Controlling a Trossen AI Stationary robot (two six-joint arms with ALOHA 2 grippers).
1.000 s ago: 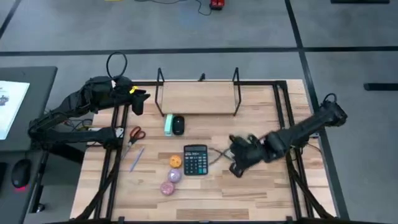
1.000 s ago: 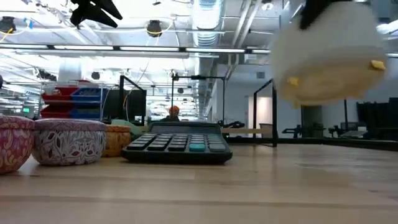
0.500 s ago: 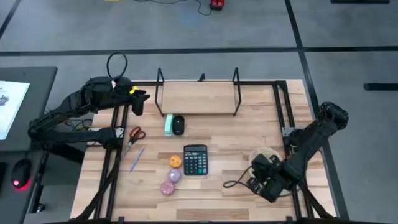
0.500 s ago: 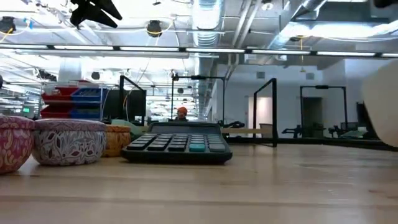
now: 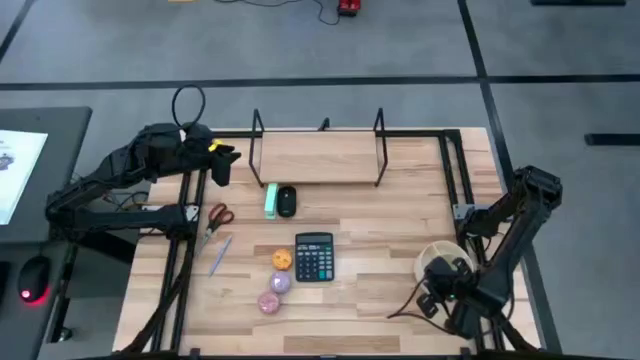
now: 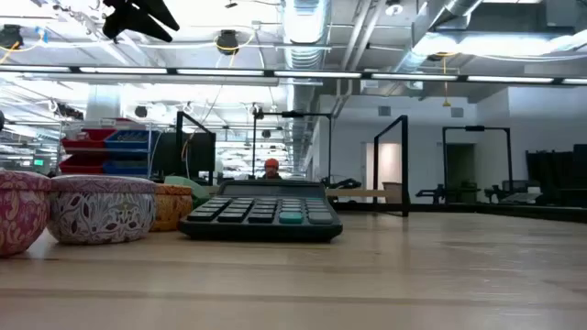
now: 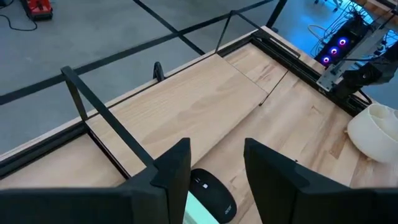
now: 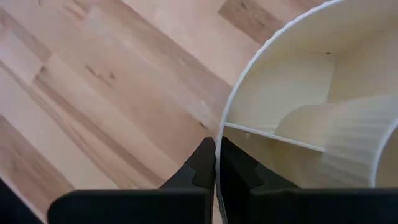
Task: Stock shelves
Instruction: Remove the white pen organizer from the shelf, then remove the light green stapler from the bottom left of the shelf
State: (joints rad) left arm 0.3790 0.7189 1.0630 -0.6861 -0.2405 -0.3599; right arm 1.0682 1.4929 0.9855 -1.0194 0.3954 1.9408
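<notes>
The shelves stand at the table's far middle: a pale plank between thin black uprights, with nothing on it. A cream round container sits near the table's right near corner. A dark cable of my right arm loops beside it. My right gripper is shut on it. My left gripper hangs open over the table's far left rail, holding nothing; its fingers frame the mouse and green block in the left wrist view. My right gripper has the container's thin rim between its two fingers, one finger inside the container and one outside. A divider wall crosses the container's inside just past the fingers. Whether the container rests on the table cannot be told.
A black mouse and a green block lie in front of the shelves. Scissors and a pen lie at the left. A calculator and three small patterned tins sit mid-table, also seen in the low view.
My right gripper has swung from the table's middle toward the right near corner, carrying the container. In the low view the container has passed out of the picture to the right.
</notes>
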